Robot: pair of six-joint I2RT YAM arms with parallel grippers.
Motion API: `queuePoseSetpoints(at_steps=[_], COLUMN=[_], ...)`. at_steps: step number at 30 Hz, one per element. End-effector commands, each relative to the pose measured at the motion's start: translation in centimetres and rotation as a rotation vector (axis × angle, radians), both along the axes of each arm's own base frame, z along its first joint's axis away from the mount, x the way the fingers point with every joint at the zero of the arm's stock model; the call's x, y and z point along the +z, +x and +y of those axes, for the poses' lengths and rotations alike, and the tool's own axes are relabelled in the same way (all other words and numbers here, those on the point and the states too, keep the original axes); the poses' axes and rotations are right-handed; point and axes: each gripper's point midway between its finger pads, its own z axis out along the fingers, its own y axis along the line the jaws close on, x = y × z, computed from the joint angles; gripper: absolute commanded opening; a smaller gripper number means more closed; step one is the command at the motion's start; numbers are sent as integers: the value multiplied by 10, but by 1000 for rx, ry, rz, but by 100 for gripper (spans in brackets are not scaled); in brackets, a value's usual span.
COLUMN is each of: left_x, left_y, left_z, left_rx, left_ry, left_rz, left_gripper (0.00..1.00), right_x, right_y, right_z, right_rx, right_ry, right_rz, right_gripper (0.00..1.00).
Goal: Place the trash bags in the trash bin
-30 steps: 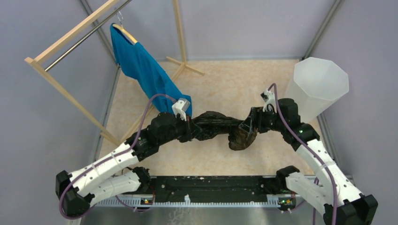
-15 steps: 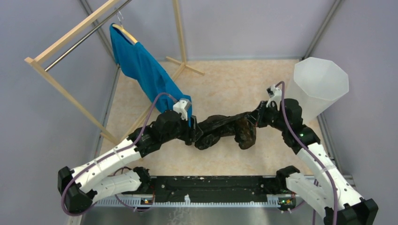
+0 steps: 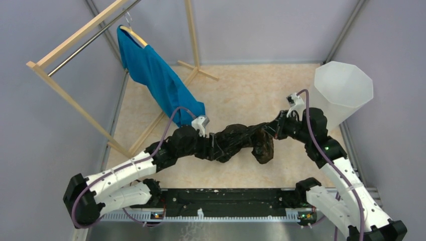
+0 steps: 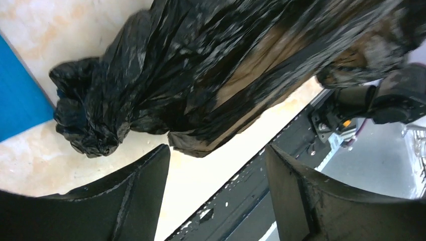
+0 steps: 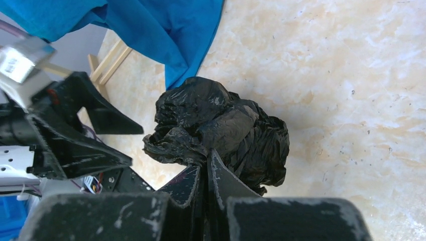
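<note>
From above, the left pincer (image 3: pixel 215 145) has sprung wide while the right pincer (image 3: pixel 275 131) has clenched on the trash bag (image 3: pixel 241 136), left of the trash bin (image 3: pixel 346 93). Left wrist: released, the bag lying just beyond. Right wrist: clamped on crumpled film.

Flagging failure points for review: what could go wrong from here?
The right claw pinches a thin fold of the bag; it may slip out.
The left claw is open, so the bag's loose bulk hangs and could catch on the bin rim.
The left claw sits near the shirt and might snag it.
</note>
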Motion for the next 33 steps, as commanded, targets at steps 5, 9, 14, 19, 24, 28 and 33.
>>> queuePoseSetpoints(at_steps=[5, 9, 14, 19, 24, 28, 33], left_x=[-23, -30, -29, 54, 252, 403, 355], left_y=[3, 2, 21, 58, 110, 91, 79], left_z=[-13, -24, -30, -73, -116, -95, -67], left_rx=[-8, -39, -4, -71, -125, -116, -47], left_ry=[-26, -39, 6, -36, -73, -268, -307], left_rz=[15, 29, 0, -162, -505, -797, -786], left_gripper=[75, 64, 24, 10, 1, 0, 0], right_x=[14, 10, -2, -17, 112, 267, 288], right_y=[-4, -4, 1, 37, 65, 21, -30], right_z=[6, 4, -2, -32, -26, -36, -39], right_rx=[35, 25, -23, -245, -216, -210, -153], right_ry=[28, 20, -2, -146, -157, 23, 180], right_rz=[-24, -23, -18, 68, -101, -497, -756], right_gripper=[0, 0, 0, 0, 0, 0, 0])
